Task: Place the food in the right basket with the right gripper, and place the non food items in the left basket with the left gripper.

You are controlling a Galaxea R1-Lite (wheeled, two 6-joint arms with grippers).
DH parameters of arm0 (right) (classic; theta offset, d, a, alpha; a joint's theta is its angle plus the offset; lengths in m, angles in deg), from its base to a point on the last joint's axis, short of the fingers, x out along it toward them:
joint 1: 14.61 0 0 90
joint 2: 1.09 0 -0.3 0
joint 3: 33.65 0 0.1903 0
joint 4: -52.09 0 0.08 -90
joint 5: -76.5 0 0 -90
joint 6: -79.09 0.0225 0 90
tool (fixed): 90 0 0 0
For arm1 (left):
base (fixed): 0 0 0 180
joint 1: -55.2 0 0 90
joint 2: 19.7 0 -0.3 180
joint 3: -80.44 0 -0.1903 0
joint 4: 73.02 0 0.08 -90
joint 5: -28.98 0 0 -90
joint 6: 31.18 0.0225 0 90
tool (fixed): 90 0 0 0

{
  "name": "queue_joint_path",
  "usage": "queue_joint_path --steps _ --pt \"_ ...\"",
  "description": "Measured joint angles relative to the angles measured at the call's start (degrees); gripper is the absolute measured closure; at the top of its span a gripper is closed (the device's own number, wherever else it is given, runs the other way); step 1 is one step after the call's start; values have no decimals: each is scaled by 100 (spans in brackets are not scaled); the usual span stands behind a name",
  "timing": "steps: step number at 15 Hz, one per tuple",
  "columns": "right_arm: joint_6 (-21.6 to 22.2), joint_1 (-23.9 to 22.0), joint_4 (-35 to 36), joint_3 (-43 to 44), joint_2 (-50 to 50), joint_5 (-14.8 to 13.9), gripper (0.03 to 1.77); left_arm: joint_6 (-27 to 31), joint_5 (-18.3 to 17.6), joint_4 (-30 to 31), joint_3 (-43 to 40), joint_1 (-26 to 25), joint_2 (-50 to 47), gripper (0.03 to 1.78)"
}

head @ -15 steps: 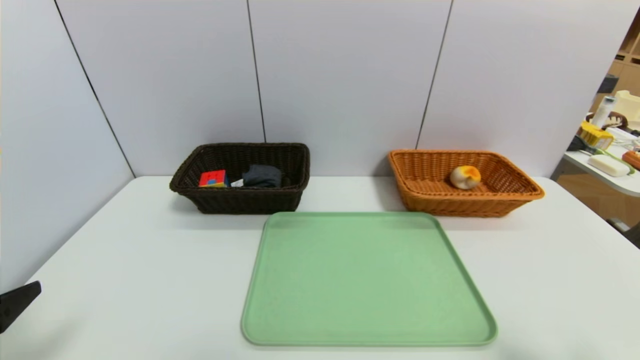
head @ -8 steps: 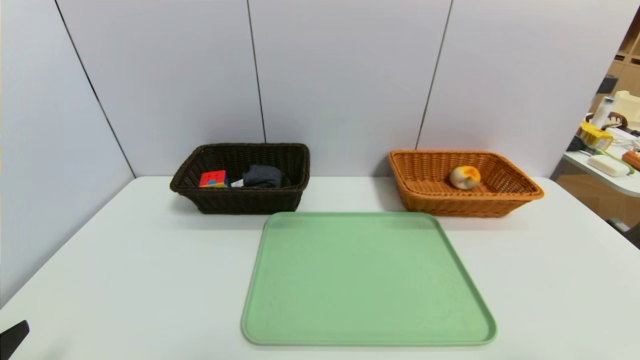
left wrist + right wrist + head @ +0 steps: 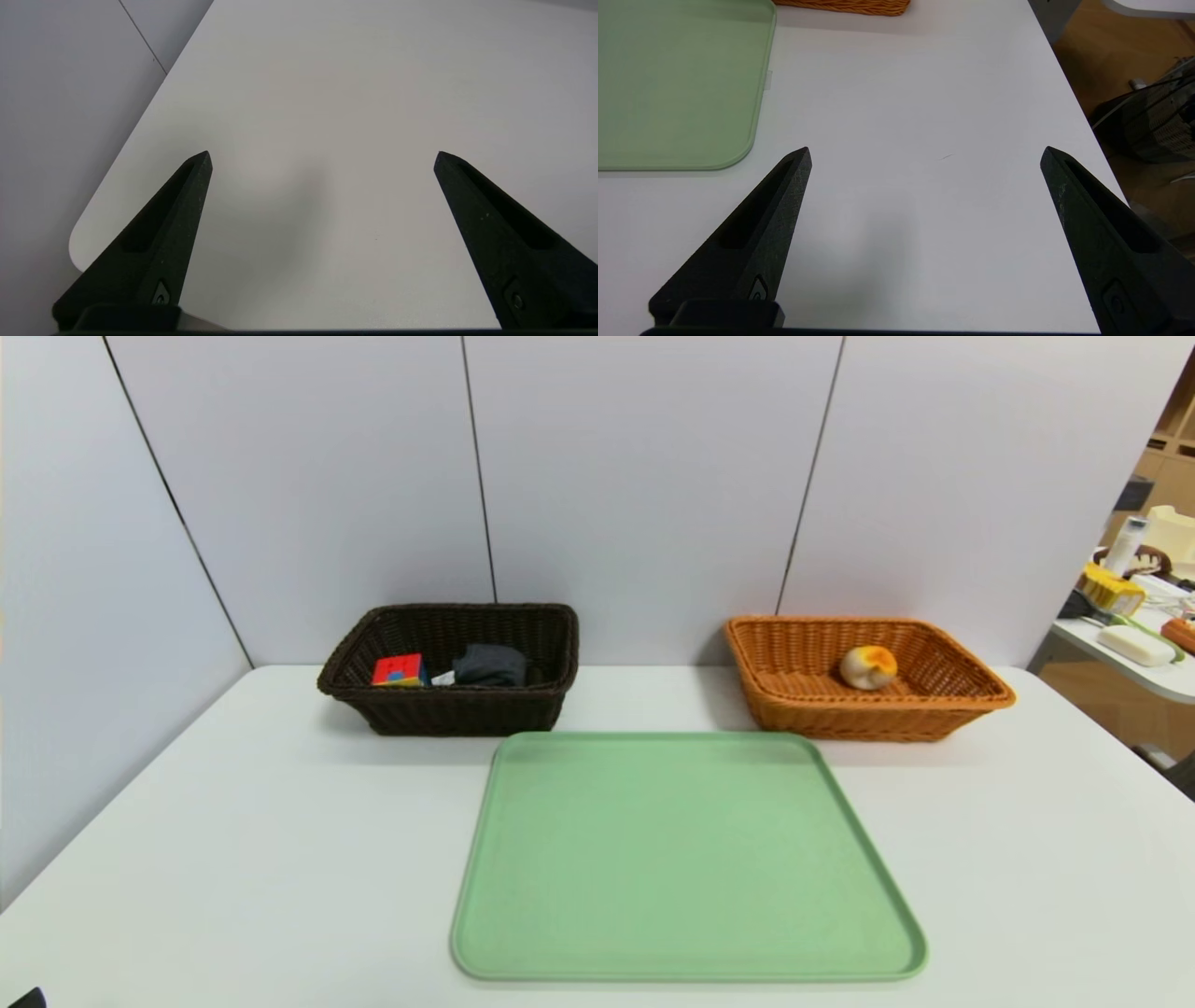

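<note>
We have our left gripper (image 3: 323, 161) over the near left part of the white table (image 3: 280, 859), its two fingers wide apart with only tabletop between them. In the head view we catch just a dark fingertip of it at the near left corner. Our right gripper (image 3: 928, 156) hangs above the table's near right part, its fingers likewise spread wide and holding nothing; the right wrist view shows it near the green tray.

Beyond our grippers, the green tray (image 3: 691, 859) lies flat on the middle of the table, its surface bare. Past its far left corner we see the dark brown wicker basket (image 3: 457, 709), and in it sit a cube (image 3: 399, 669) with red, yellow and blue showing, a small white piece (image 3: 443, 679) and a dark cloth-like item (image 3: 491, 665). Past the tray's far right corner stands the orange wicker basket (image 3: 868, 721), with a rounded cream-and-orange food item (image 3: 868, 667) inside.

Behind both baskets we face a pale panelled wall (image 3: 644, 495). Off to our right, a separate white side table (image 3: 1158, 674) carries a yellow package (image 3: 1111, 590), a whitish oval item (image 3: 1136, 645) and other things.
</note>
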Motion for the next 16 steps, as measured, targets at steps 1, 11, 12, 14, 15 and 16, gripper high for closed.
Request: queue_joint_path --steps 1,11,12,14,15,16 --pt "1 -2 5 -46 105 18 10 5 -5 -1 -72 -11 -127 12" --pt "-33 -17 -52 -391 1156 151 10 260 -44 178 -413 -312 -1117 12" --pt "-33 -15 -52 -391 1184 149 10 319 -88 176 -429 -428 -1180 12" --pt "-35 -13 -38 -380 1219 158 10 361 -112 168 -501 -555 -1386 12" --pt "-33 -9 -35 -380 1241 158 10 369 -121 167 -532 -603 -1504 12" --pt "-33 -6 -38 -380 1285 171 10 397 -124 162 -555 -638 -1621 12"
